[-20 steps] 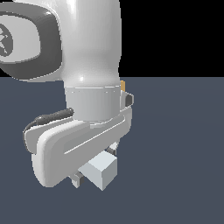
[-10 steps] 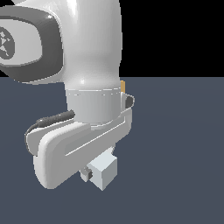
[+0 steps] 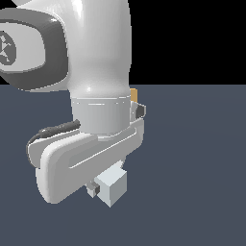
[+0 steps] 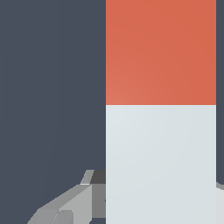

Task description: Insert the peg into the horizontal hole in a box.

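Long square-section peg, orange-red end and white end (image 4: 161,109), lies on dark grey tabletop (image 4: 52,87) right under wrist camera. Jaws straddle white part; whether clamped, cannot tell. Judged stiff, light, smooth-sided: grip flat white faces squarely.

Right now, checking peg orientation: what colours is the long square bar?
Orange-red and white bar, clearest in the wrist view.
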You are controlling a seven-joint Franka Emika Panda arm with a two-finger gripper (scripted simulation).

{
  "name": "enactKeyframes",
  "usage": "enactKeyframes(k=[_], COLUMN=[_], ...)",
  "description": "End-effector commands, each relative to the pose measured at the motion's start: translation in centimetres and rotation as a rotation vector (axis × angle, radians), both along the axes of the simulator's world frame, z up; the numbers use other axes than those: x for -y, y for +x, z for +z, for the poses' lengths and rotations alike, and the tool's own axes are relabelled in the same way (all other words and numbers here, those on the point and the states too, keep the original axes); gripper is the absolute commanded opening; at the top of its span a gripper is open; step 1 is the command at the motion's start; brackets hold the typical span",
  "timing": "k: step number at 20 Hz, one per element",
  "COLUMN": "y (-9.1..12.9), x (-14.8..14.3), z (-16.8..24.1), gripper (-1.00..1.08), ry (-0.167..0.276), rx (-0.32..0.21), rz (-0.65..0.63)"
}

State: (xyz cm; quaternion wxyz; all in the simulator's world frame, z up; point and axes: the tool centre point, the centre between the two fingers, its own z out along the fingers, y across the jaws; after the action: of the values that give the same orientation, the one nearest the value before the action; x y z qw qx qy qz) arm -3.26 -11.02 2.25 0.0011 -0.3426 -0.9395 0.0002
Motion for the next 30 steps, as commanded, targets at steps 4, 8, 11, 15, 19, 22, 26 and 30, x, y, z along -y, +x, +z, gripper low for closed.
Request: enactKeyframes(k=[4, 8, 11, 15, 19, 22, 26, 30], y=[-0.5, -1.2, -1.7, -2.4, -2.9, -3.1, -3.3, -3.3], x=[-1.3, -2.7, -4.1, -6.3, -8.5, -10.1, -12.3, -14.5], z=[0.3, 0.6, 0.9, 1.3, 1.8, 2.1, 2.5, 2.9], gripper=[-1.00, -1.00, -1.00, -1.00, -1.00, -1.00, -1.00, -1.00], ry=[0.000, 0.000, 0.000, 0.000, 0.000, 0.000, 0.000, 0.000], rx=[0.002, 0.002, 0.002, 0.002, 0.002, 0.002, 0.002, 0.002], rz=[-0.043, -0.095, -0.144, -0.218, -0.291, -0.345, -0.416, -0.486])
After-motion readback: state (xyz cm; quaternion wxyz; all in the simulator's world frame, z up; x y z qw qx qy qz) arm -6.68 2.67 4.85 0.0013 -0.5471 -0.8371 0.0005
